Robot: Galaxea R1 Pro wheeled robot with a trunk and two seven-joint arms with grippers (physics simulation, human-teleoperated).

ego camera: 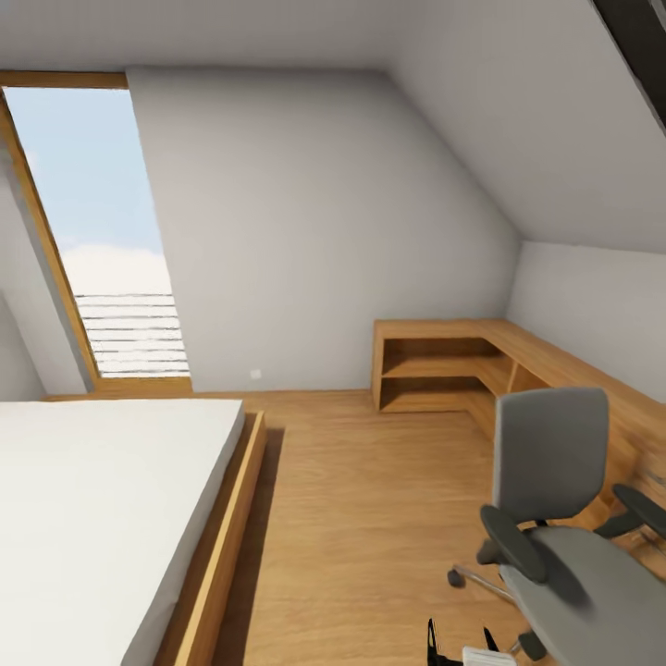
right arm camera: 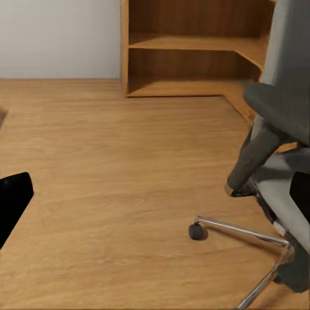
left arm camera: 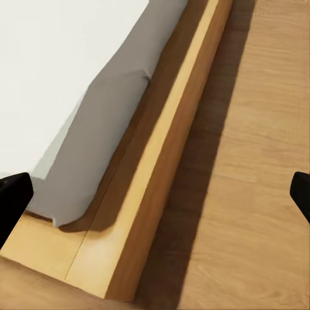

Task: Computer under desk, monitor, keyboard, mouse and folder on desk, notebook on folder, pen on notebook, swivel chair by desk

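My left claw (left arm camera: pixel 155 194) hangs wide open and empty over the white-mattressed bed with its wooden frame (left arm camera: pixel 161 148). My right claw (right arm camera: pixel 161 194) gapes empty too, facing the grey padded swivel chair (ego camera: pixel 564 546) on the wooden floor (ego camera: pixel 370 518).

This is an attic bedroom in a home. A low bed (ego camera: pixel 102 518) with a white mattress sits in a light wooden frame (ego camera: pixel 217 555) on a wooden plank floor (ego camera: pixel 361 499). White walls meet a sloping ceiling (ego camera: pixel 518 111), and a tall slanted window (ego camera: pixel 97 240) shows sky. A wooden corner shelf unit (ego camera: pixel 444 365) runs along the far wall, with a grey swivel chair (ego camera: pixel 555 527) near it.
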